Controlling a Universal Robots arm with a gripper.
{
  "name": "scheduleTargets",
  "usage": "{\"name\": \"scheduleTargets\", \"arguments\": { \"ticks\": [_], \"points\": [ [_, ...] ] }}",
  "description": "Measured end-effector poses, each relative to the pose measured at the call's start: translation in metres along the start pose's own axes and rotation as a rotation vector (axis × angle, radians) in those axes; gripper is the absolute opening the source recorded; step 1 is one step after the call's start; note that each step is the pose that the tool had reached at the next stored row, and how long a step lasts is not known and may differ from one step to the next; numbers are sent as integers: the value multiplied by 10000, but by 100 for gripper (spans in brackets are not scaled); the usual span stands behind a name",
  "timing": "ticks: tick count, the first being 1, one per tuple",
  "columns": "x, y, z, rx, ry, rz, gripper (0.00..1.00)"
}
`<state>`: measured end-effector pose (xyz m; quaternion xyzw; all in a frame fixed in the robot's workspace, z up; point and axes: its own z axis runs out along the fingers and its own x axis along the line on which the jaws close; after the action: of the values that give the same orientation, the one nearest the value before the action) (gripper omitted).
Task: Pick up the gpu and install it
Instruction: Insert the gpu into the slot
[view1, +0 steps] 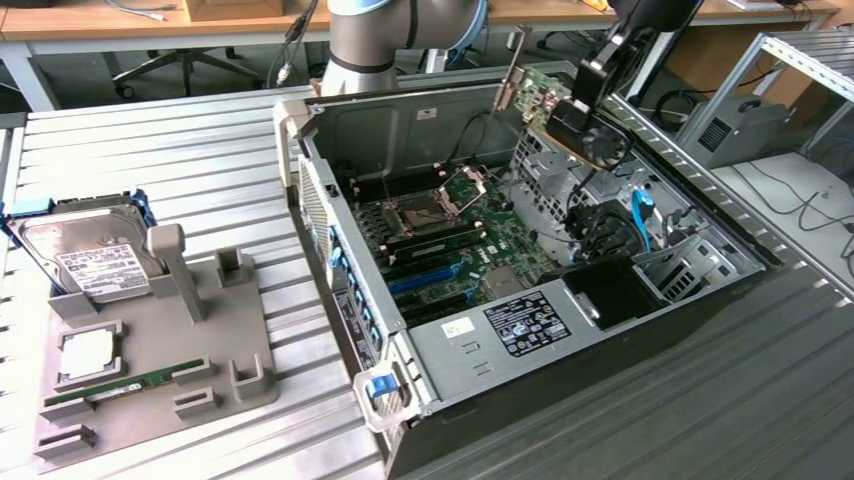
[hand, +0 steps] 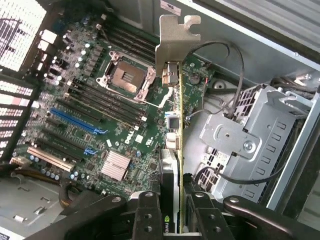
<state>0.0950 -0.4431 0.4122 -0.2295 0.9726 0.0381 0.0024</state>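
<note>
The dark metal fingers (hand: 147, 216) are closed on the gpu (hand: 173, 131), clamping the thin card from both flat faces near its fan end. In the wrist view it appears edge-on, its long axis running straight out from the fingers. Its pale, stamped-metal bracket (hand: 176, 41) is at the far end.

In the exterior view the gpu (view1: 545, 92) hangs in the air above the far side of the open computer case (view1: 534, 335), bracket end uppermost and toward the exterior view's left. Beneath it lies the green motherboard (hand: 90, 117) with its square socket (hand: 125, 75), beside a perforated silvery drive cage (hand: 240, 140). The case rests on a ribbed metal table (view1: 160, 160).
</note>
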Motion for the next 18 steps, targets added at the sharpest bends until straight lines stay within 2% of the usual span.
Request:
{"name": "scheduleTargets", "arguments": {
  "ticks": [9, 18],
  "points": [
    [0, 0, 0, -28, 89, -1223, 27],
    [0, 0, 1, -63, 200, -2752, 27]
  ]
}}
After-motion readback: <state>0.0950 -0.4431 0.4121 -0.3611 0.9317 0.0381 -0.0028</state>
